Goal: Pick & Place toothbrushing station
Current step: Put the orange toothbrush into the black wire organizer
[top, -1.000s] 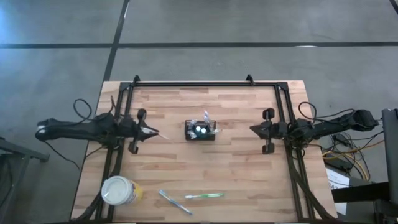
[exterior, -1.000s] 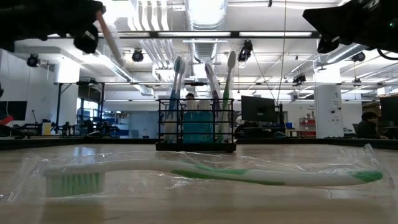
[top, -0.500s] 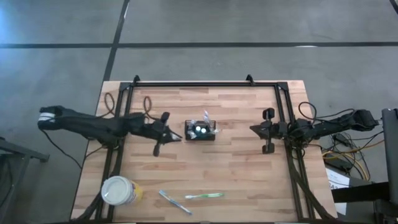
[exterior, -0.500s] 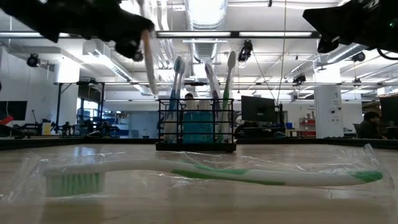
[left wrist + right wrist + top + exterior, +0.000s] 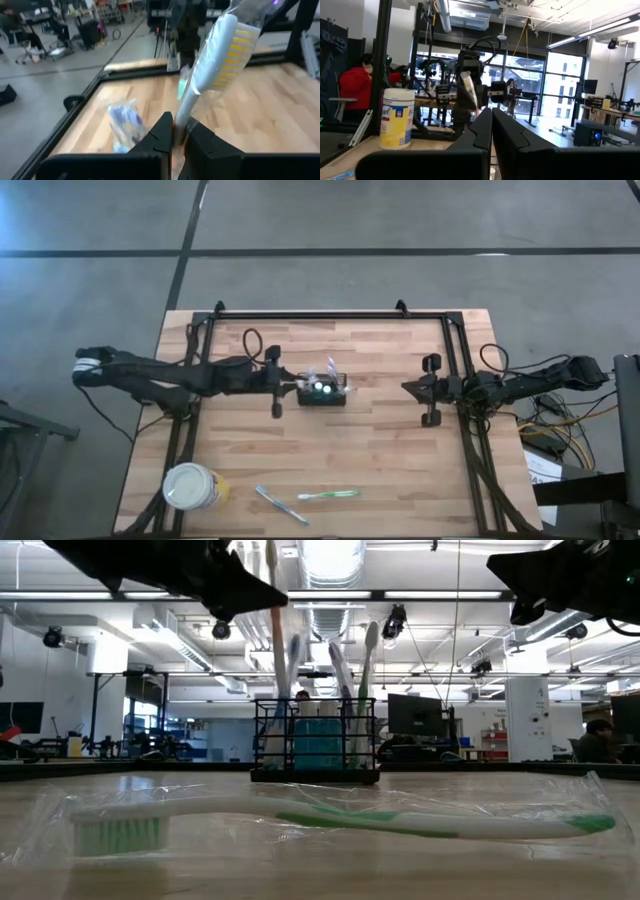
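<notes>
The black wire-mesh caddy point(image 5: 322, 391) stands mid-table with several wrapped toothbrushes upright in it; it also shows in the low view point(image 5: 316, 740). My left gripper point(image 5: 290, 387) is just left of the caddy, shut on a plastic-wrapped white toothbrush with yellow bristles point(image 5: 220, 55). In the low view this toothbrush point(image 5: 275, 640) stands nearly upright over the caddy's left end. My right gripper point(image 5: 405, 388) waits shut and empty toward the table's right edge. My left gripper pinches the toothbrush's handle point(image 5: 181, 112) between its two fingers. The bristle end point(image 5: 235, 42) reaches out past the fingertips. The brush is clear of the table. Its lower end point(image 5: 283, 705) is at the caddy's top rim; whether it touches, I cannot tell.
A round white-and-yellow canister of wipes stands at the near left. Two wrapped toothbrushes, one green and white point(image 5: 328, 495) and one pale point(image 5: 280, 505), lie near the front edge. A black frame point(image 5: 310, 313) runs along the table's far edge and sides.
My left gripper has gone toward the table's right edge, up to the caddy, carrying the toothbrush. The brush has turned from slanting to nearly upright and now stands over the caddy's left end.
</notes>
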Robot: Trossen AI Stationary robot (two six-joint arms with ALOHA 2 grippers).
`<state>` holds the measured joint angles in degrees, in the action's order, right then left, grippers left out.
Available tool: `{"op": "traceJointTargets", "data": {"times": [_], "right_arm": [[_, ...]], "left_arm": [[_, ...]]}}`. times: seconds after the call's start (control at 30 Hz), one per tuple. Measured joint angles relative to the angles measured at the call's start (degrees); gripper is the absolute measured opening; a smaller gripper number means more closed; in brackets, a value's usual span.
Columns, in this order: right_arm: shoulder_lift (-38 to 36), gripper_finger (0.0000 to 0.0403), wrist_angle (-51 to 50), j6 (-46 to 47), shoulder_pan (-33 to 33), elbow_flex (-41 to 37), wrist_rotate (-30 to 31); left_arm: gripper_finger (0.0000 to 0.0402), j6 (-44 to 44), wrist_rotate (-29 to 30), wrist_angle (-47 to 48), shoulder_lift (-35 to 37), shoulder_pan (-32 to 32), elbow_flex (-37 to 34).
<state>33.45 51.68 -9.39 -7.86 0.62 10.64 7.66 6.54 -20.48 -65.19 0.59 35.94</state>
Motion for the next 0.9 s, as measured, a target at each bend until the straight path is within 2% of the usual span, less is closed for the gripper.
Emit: {"op": "traceJointTargets", "data": {"times": [0.43, 0.53, 0.9], "right_arm": [[0.0, 0.0008, 0.2, -0.1, 0.0, 0.0, 0.0], [0.0, 0.0008, 0.2, 0.0, 0.0, 0.0, 0.0], [0.0, 0.0008, 0.2, -0.1, 0.0, 0.0, 0.0]], "left_arm": [[0.0023, -1.9, -0.2, 2.2, -2.9, 0.6, -1.1], [0.0023, -2.5, -0.3, 0.4, -4.5, 0.6, -2.0], [0.0023, -5.3, 3.5, -15.0, -8.6, 0.6, -9.5]]}}
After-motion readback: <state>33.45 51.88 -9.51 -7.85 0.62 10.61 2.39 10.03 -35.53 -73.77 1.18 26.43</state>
